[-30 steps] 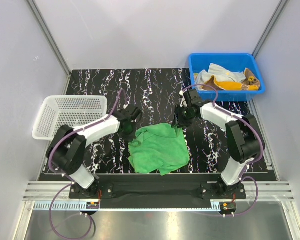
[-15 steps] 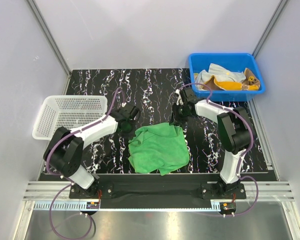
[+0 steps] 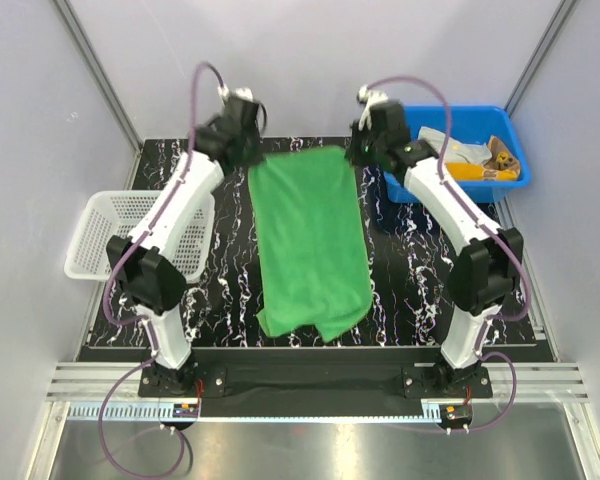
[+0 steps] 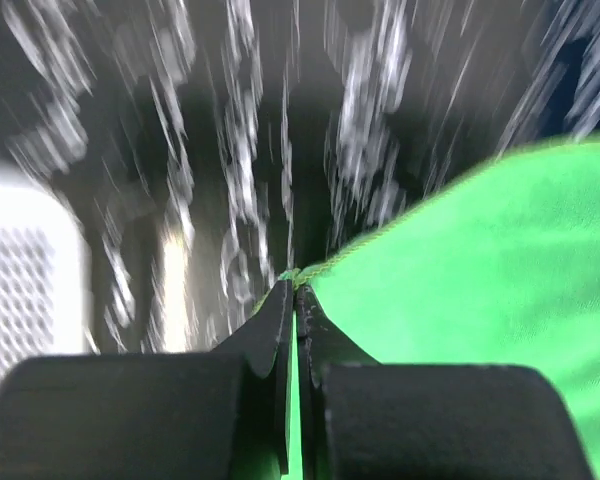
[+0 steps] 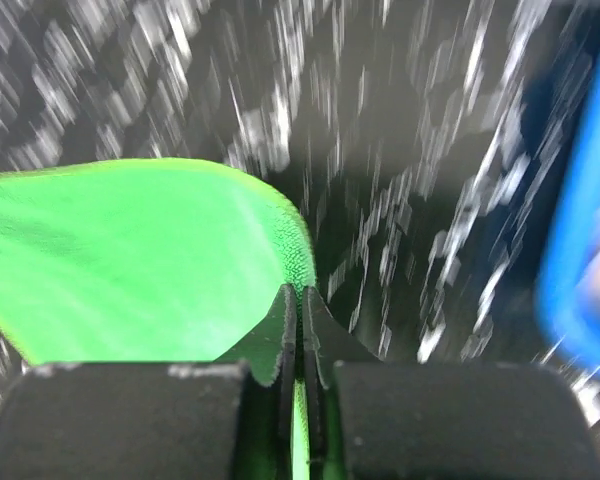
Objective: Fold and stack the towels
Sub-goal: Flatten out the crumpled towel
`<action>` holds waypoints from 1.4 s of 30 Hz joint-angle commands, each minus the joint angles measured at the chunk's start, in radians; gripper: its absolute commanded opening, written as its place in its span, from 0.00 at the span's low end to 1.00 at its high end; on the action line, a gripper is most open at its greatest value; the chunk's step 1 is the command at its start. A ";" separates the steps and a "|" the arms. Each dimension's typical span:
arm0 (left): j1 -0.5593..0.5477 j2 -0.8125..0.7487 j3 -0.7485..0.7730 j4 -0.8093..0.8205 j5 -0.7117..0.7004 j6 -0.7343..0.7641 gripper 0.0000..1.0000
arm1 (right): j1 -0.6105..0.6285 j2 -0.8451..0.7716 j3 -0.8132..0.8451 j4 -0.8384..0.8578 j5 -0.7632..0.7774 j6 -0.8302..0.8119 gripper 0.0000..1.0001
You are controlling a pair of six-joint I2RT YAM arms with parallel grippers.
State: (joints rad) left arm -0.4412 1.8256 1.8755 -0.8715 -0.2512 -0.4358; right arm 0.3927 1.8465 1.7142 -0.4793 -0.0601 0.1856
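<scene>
Spreading the green towel (image 3: 310,240) out long, left of the blue bin (image 3: 470,111), with far edge raised and near edge rumpled on the surface (image 3: 410,290). No fold made, no stack begun; more towels (image 3: 460,158) waiting inside that bin. Gripped at both far corners: left pincer (image 4: 294,292) and right pincer (image 5: 300,295) each clamped on green cloth.

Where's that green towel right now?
In the top view the green towel stretches down the middle of the table, far corners pinched by the left fingers and right fingers, between the white basket and the blue bin.
</scene>
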 commanded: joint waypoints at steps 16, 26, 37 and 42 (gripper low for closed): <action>-0.148 -0.515 0.048 0.128 0.087 0.336 0.00 | 0.035 -0.567 -0.011 0.085 -0.187 -0.130 0.00; -0.300 -0.690 0.069 0.057 0.171 0.278 0.00 | 0.051 -1.003 -0.265 0.150 -0.285 -0.015 0.00; -0.323 -0.519 0.315 -0.124 0.004 0.296 0.00 | 0.051 -0.917 -0.163 0.094 -0.008 -0.089 0.00; -0.228 -0.405 0.217 -0.052 -0.011 0.339 0.00 | 0.049 -0.773 -0.289 0.218 0.032 -0.124 0.00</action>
State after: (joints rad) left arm -0.7311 1.3537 2.1456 -0.9482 -0.2218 -0.1364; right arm 0.4389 0.9886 1.5024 -0.3420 -0.1120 0.1081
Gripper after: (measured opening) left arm 0.012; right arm 0.014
